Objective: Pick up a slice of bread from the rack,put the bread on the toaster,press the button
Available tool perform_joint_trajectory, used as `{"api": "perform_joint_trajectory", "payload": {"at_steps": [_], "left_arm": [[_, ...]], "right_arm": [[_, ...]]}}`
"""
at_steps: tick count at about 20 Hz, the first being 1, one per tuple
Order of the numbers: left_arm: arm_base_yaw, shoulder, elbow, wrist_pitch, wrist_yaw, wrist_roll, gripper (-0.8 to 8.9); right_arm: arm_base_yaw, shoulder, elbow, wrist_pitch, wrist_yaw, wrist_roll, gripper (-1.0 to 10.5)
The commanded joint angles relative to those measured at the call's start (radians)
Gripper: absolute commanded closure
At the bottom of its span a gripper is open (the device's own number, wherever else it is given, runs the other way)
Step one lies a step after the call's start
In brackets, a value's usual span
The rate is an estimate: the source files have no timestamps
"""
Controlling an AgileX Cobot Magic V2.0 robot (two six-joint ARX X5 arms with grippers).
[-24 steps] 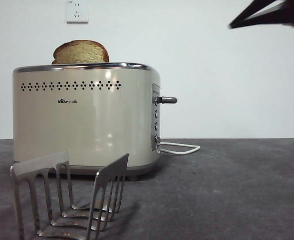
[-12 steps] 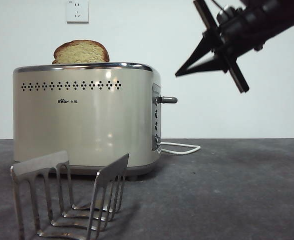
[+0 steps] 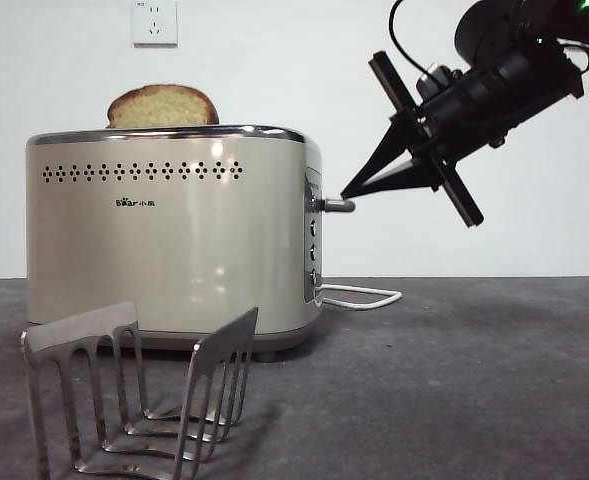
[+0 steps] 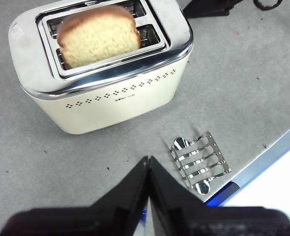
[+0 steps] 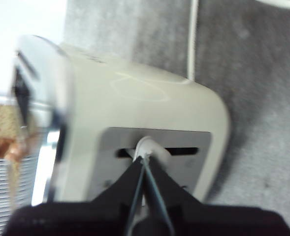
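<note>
Nearest to me, in front of the toaster [image 3: 169, 235], stood the rack [image 3: 139, 395], with no bread in it. The toaster itself sat behind it, and the bread [image 3: 162, 106] stood in a top slot with its rounded crown poking out, so it looked ready to be lowered. At the toaster's side panel the button [image 3: 338, 204] jutted out, apparently not yet pressed down. The right gripper [image 3: 346, 192] slanted down towards it, jaws together in a point, tip resting at the knob, seemingly to push it. The left gripper [image 4: 148, 162] hung above and in front of the toaster, jaws together, waiting.
</note>
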Motion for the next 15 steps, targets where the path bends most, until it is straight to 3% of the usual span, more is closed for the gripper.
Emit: {"api": "perform_joint_trajectory", "payload": {"at_steps": [1,15], "left_arm": [[-0.002,-0.005,-0.006,0.003,0.003,-0.006,8.22],[-0.002,-0.006,-0.006,0.003,0.003,-0.006,8.22]], "right_arm": [[0.003,0.034,-0.004,-0.006,0.009,0.01,9.5],[0.006,0.091,-0.004,-0.065,0.04,0.02,9.5]]}}
